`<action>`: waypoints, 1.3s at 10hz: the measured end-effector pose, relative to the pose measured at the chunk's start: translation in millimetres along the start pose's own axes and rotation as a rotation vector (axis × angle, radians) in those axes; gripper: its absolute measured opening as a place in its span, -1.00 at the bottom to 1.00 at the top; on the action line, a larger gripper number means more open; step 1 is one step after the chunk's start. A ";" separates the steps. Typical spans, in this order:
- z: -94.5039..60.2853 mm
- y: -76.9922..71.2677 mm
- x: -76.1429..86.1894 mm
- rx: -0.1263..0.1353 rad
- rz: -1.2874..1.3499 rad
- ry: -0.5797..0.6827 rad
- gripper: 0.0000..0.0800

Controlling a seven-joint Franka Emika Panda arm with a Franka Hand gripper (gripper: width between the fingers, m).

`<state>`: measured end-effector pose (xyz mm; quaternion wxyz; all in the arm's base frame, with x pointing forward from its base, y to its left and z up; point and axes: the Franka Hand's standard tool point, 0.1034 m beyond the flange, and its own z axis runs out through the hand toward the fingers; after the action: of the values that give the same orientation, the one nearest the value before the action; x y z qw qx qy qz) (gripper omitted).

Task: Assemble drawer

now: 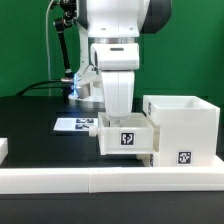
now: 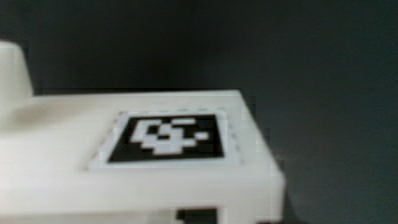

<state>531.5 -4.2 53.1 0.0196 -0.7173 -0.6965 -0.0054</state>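
Observation:
A small white open-top tray (image 1: 125,138) with a black-and-white tag on its front stands against the left side of the large white casing (image 1: 185,125) in the exterior view; the casing bears its own tag low on its front. My gripper (image 1: 118,116) reaches straight down into the tray, and the tray hides its fingertips. In the wrist view a white part (image 2: 169,170) with a square tag fills the picture very close up. No fingers show clearly there. A second tray is not clearly visible.
The marker board (image 1: 75,125) lies flat on the black table behind and to the exterior view's left of the tray. The long low white border wall (image 1: 100,180) runs along the front. A black stand with cables (image 1: 66,50) rises at the back left.

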 end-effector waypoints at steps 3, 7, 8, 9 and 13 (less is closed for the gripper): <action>-2.0 2.7 -0.1 -0.003 0.011 0.000 -0.90; -4.5 5.1 2.8 -0.001 0.011 -0.001 -0.90; -5.7 6.9 3.9 -0.004 0.010 0.000 -0.90; -5.5 6.6 4.7 -0.003 0.010 0.001 -0.90; -3.9 5.6 10.9 0.000 0.001 0.005 -0.90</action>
<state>537.5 6.4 57.2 0.0214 -0.7176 -0.6961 -0.0073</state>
